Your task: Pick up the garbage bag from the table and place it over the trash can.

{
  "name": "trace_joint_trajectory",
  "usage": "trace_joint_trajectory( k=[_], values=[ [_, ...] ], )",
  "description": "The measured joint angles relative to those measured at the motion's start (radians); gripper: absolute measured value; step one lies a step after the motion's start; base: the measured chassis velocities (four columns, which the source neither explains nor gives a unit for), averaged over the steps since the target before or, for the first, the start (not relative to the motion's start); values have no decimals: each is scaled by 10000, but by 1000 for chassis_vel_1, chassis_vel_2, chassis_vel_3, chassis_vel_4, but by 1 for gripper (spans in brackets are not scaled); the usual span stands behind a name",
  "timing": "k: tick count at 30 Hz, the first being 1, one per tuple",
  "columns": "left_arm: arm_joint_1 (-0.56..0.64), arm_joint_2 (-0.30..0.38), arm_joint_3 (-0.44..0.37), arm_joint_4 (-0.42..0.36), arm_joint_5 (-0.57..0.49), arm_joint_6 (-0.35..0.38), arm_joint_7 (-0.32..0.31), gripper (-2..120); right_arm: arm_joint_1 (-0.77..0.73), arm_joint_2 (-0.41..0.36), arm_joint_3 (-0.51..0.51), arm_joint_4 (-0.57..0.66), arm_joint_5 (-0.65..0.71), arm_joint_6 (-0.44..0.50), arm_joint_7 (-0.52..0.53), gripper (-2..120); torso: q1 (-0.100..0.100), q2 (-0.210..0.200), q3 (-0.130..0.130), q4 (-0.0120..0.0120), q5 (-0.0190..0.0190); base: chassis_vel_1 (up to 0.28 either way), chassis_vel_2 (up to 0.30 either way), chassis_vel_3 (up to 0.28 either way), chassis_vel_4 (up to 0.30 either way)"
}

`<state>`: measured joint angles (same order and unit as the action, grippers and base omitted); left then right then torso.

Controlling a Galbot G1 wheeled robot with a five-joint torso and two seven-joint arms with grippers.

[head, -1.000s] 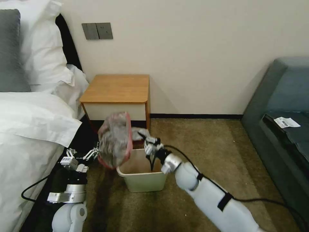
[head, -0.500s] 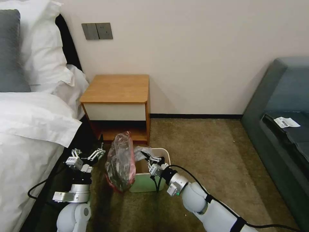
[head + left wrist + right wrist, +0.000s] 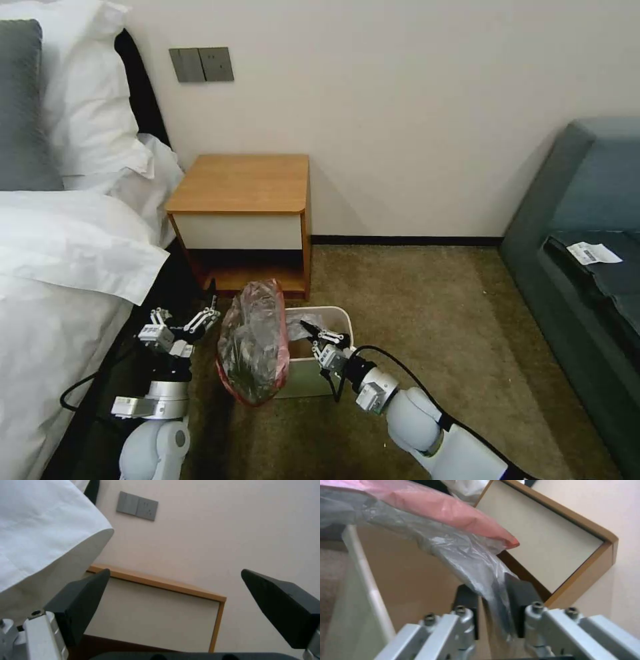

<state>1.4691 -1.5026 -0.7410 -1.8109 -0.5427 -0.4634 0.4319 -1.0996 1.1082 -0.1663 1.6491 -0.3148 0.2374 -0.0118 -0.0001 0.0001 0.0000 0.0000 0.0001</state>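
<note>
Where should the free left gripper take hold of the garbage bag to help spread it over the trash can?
Probably the red-pink rim of the garbage bag on its left edge, approached sideways from the left: the open left gripper sits beside it, while the right gripper is letting go of the bag's tail end over the trash can.

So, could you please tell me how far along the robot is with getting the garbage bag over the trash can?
Done: the crinkled greyish plastic garbage bag with a red-pink rim is off the orange-brown wooden nightstand. In hand: the right gripper is letting go of the bag's clear tail end above the cream plastic trash can; the left gripper waits open beside it. Left: the bag hangs bunched against the bin's side, not spread over the rim.
</note>
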Motion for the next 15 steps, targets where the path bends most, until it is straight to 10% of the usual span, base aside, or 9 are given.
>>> trace_joint_trajectory(
  k=[15],
  values=[
    [-144,6,157,116,10,63,-6,98,443,-1002,485,526,2300,-583,-1849,84,1,-1,0,0,-1,0,0,0,0]
  ],
)
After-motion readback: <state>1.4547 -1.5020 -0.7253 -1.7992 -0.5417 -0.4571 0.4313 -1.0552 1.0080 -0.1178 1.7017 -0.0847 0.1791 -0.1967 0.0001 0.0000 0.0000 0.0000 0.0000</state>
